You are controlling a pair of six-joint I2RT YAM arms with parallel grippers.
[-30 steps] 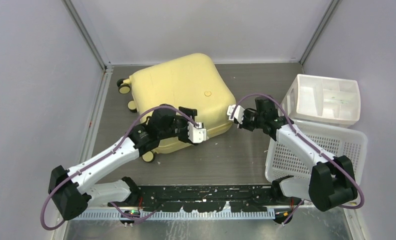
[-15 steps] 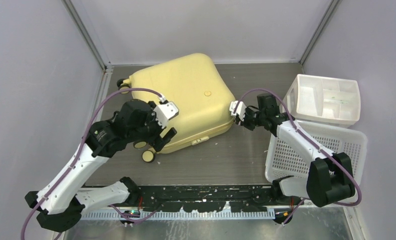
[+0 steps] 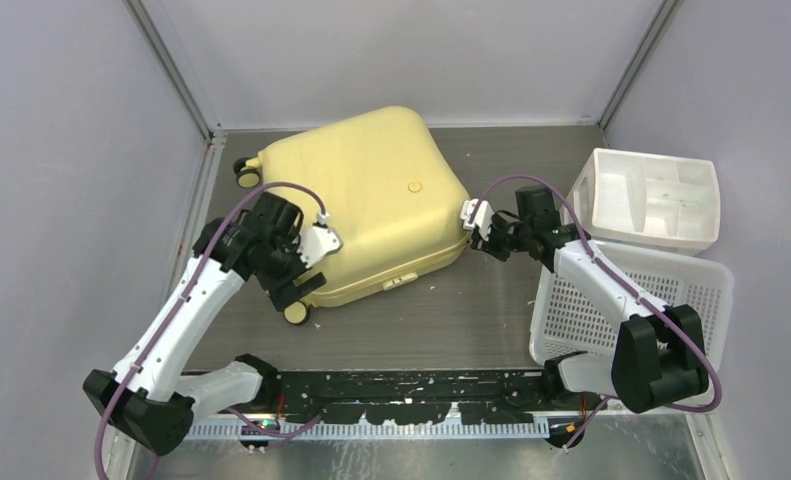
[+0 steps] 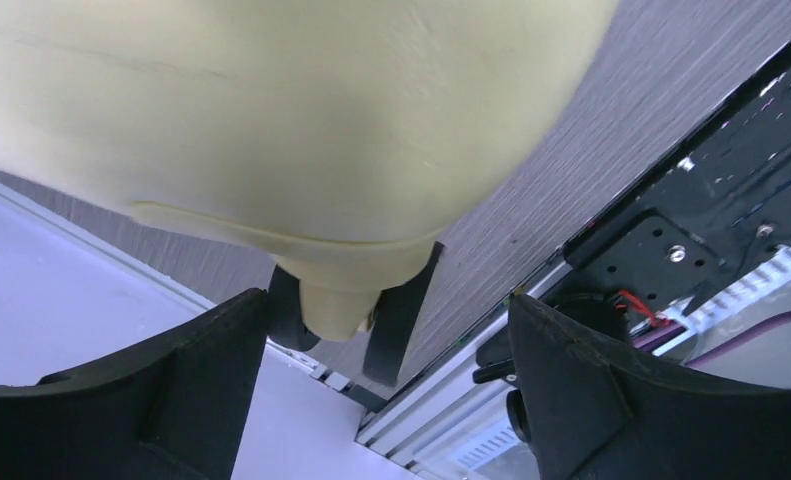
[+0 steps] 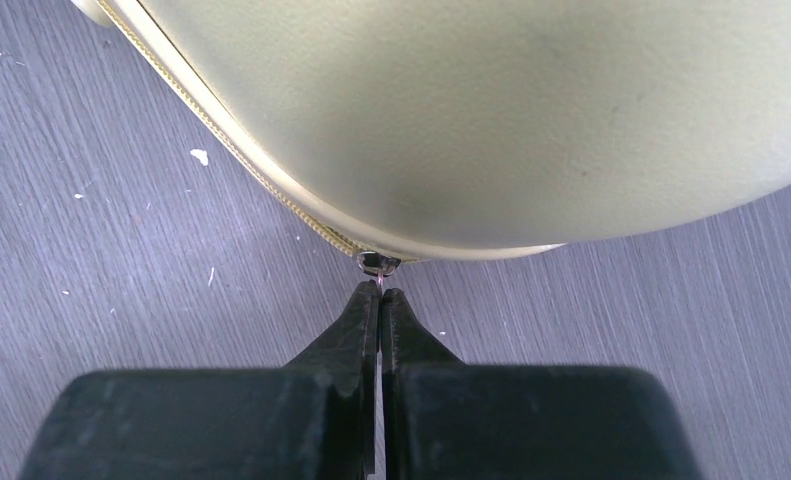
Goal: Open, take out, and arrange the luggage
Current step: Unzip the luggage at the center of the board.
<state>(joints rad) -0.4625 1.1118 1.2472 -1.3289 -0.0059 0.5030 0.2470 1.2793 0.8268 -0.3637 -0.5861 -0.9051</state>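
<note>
The luggage [image 3: 371, 190] lies flat on the worktop [image 3: 451, 320], closed, left of centre and toward the far wall. The right gripper [image 5: 379, 292] is at its right near corner, jaws shut on the small metal zip pull [image 5: 378, 263].

That pinch is the weak spot. The pull is thin and only the very tips have it, so a tug that strays from the line of the zip [image 5: 251, 170] would likely twist it out of the jaws. The slider also sits on the curve of a rounded corner, where a zip tends to bind.

The second risk is the shell moving. It rests on a smooth worktop with nothing clamping it. The left gripper [image 4: 386, 298] is at the near left corner with jaws wide, straddling a wheel [image 4: 339, 305] without closing on it. I cannot tell if either finger touches the shell. If the zip drags, the whole case may swing or slide toward the basket [image 3: 671, 290] instead of opening.

Both wheels in the top view are on the left edge, so the base faces left and the top faces right. The shell looks almost square. Its long axis seems to run left to right, the right end angled slightly away.
</note>
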